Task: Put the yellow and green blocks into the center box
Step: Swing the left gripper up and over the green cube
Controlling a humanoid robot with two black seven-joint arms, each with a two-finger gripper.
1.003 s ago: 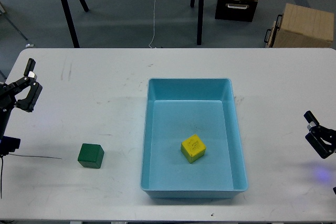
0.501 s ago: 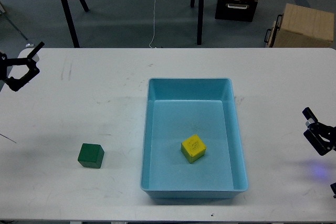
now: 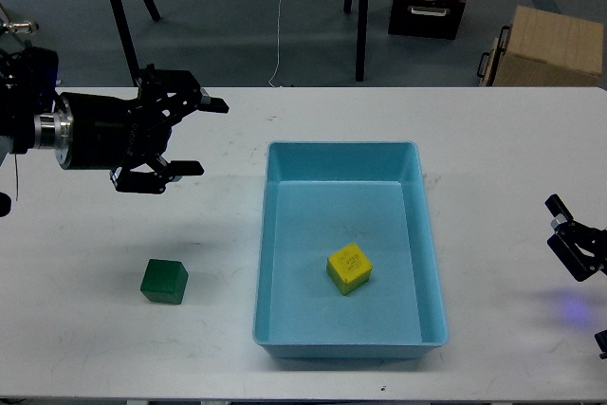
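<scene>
— Well, status of the blocks?
— Yellow block [image 3: 349, 267] lies inside the blue box [image 3: 270, 263], centre frame. Green block [image 3: 164, 281] sits lower left on the white table [image 3: 493, 130]. It looks rigid and light; grip opposite flat faces.
— Grippers?
— Left gripper [image 3: 196, 135] spread wide, empty, upper left. Right gripper [image 3: 573, 242], right edge: cannot tell.
— Markings?
— None legible.

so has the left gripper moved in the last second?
Yes. The left gripper swung in from the table's left edge toward the blue box, jaws open, above the green block.
</scene>
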